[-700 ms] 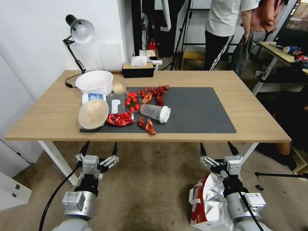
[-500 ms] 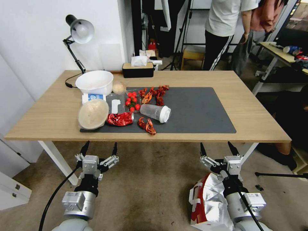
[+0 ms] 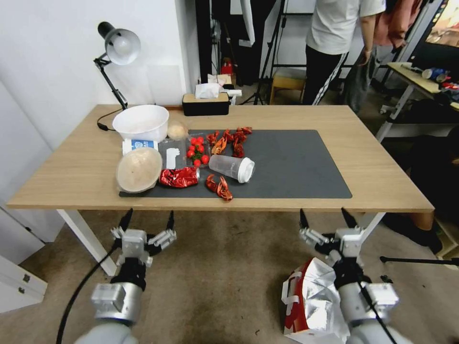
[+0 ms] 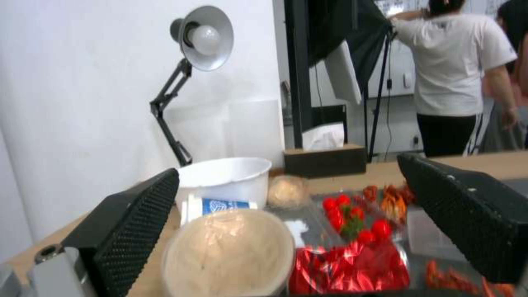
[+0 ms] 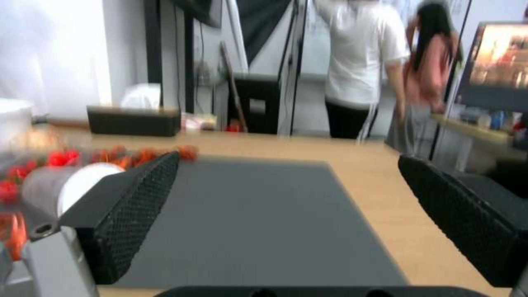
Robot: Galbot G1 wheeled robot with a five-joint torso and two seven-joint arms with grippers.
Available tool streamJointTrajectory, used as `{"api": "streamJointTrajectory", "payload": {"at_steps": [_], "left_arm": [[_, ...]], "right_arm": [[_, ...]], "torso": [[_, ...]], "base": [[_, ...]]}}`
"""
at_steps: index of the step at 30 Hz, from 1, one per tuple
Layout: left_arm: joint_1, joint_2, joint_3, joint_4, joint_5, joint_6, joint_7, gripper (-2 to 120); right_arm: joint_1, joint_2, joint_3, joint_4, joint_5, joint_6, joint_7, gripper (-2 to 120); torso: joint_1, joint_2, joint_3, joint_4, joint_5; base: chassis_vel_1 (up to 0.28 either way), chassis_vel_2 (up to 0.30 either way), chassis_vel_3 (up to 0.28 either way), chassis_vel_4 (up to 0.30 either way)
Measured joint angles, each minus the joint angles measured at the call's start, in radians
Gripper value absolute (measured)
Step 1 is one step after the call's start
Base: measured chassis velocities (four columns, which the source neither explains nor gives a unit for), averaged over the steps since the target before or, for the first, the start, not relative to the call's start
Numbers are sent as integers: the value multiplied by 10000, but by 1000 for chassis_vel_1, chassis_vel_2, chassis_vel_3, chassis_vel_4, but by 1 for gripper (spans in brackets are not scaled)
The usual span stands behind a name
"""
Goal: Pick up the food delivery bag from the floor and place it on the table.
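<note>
Both grippers hang in the lower part of the head view, in front of the table's near edge and above the floor (image 3: 229, 267). At lower left the left gripper (image 3: 147, 222) has its two dark fingers spread wide with nothing between them. At lower right the right gripper (image 3: 328, 220) is spread just as wide and also holds nothing.

Directly below the right gripper, at the bottom right of the frame, the food delivery bag (image 3: 313, 306) stands on the floor, its silver foil lining showing at the open top, a red side panel and a white strap handle facing left; the right arm crosses in front of it.

Across the middle of the frame runs the table (image 3: 373, 162) with a dark grey mat (image 3: 296, 162). On the mat's left half lie a tipped-over clear cup (image 3: 232, 168), a crushed red drink can, cherry tomatoes (image 3: 197, 150) and crayfish shells (image 3: 229, 138). A white bowl (image 3: 141, 123) sits at the table's upper left, a desk lamp (image 3: 117, 48) behind it
</note>
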Motion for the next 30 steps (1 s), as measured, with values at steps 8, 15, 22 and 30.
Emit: {"api": "streamJointTrajectory", "payload": {"at_steps": [8,15,22,30], "left_arm": [[92,202,19,-34,-410,-93,-176,100],[122,145,81,142,-390,-533,8,100],[172,150,143,168,-355,-534,91,100],[206,121,214,117,-528,-389,262,100]], "right_arm": [[201,-21,-23,167,189,-238,114,100],[177,-70,30,198,314,-236,108,100],[155,-44,18,197,358,-188,87,100],[184,-24,-10,182,369,-121,58,100]], "torso": [[-3,0,0,9,-6],[-3,0,0,8,-6],[-33,-66,-35,8,-7],[-231,-509,-279,8,-6]], "base": [[0,0,0,0],[0,0,0,0],[0,0,0,0],[0,0,0,0]]}}
